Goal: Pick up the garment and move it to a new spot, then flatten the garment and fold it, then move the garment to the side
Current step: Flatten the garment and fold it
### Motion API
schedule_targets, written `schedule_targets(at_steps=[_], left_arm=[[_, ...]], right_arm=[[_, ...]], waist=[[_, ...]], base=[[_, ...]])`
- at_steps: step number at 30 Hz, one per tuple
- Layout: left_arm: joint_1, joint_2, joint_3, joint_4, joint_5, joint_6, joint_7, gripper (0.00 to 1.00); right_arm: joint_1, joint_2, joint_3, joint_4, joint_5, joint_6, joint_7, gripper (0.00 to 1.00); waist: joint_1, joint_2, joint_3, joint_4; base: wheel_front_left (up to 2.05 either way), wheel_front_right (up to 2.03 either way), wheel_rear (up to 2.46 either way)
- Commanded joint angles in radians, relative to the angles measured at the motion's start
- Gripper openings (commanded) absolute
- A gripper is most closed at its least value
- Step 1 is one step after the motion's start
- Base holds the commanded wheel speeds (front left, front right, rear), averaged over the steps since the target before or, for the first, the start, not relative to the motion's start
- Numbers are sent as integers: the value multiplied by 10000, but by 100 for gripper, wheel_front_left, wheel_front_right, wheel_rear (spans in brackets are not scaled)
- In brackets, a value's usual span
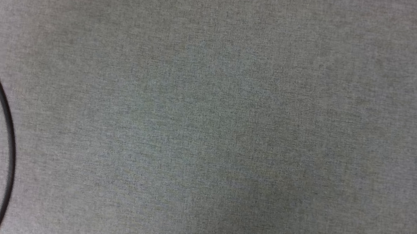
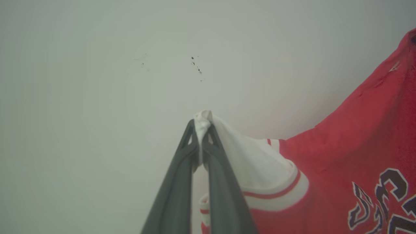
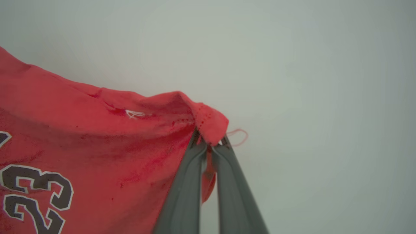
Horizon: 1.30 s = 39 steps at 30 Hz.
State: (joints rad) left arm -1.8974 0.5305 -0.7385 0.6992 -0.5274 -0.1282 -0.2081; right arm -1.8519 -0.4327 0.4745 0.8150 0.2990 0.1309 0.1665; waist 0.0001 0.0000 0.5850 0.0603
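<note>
Grey cloth (image 1: 232, 120) is seen across the head view, a black cable (image 1: 4, 103) curving along its left edge. The garment (image 2: 351, 146) is held by both grippers: its white sleeve (image 2: 260, 162) is pinched by the closed left gripper (image 2: 202, 126), a red corner by the closed right gripper (image 3: 210, 143). Red fabric with a black-and-white number print (image 3: 35, 191) is spread between them, against a pale blank backdrop (image 2: 97, 97).

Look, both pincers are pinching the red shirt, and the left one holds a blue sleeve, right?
The sleeve is white, not blue. The left wrist view shows the left pincer pinching the red shirt by it; the right pincer pinches the shirt too.
</note>
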Motion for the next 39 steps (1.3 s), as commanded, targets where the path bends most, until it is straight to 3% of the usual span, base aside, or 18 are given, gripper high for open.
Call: schedule_targets(at_steps=[1,9,18,28,39], left_arm=[[457,-53,-125,95,-79,-4,-114,0],[2630,225,-1139,-14,-843,-8,-451,0],[5994,688,-1477,-927,-1438,46,-579,0],[10749,1501,-1332,-3325,-1866,975,-590,0],[14537,2116,-2336,-5484,-2375,2126,-311,0]], right_arm=[[375,85,107,168,151,-4,-123,0],[2388,172,1289,530,1082,-5,-762,0],[5200,-205,3131,96,2280,-5,-1052,0],[8599,-1267,4533,-1128,4096,-4,-1221,0],[11835,-2319,4710,-2338,5274,-4,-1403,0]], waist=[[-1,0,-53,-8],[-1,0,-644,-86],[-1,0,-1726,-64],[-1,0,-3396,-60],[-1,0,-4645,-90]], base=[[0,0,0],[0,0,0],[0,0,0],[0,0,0],[0,0,0]])
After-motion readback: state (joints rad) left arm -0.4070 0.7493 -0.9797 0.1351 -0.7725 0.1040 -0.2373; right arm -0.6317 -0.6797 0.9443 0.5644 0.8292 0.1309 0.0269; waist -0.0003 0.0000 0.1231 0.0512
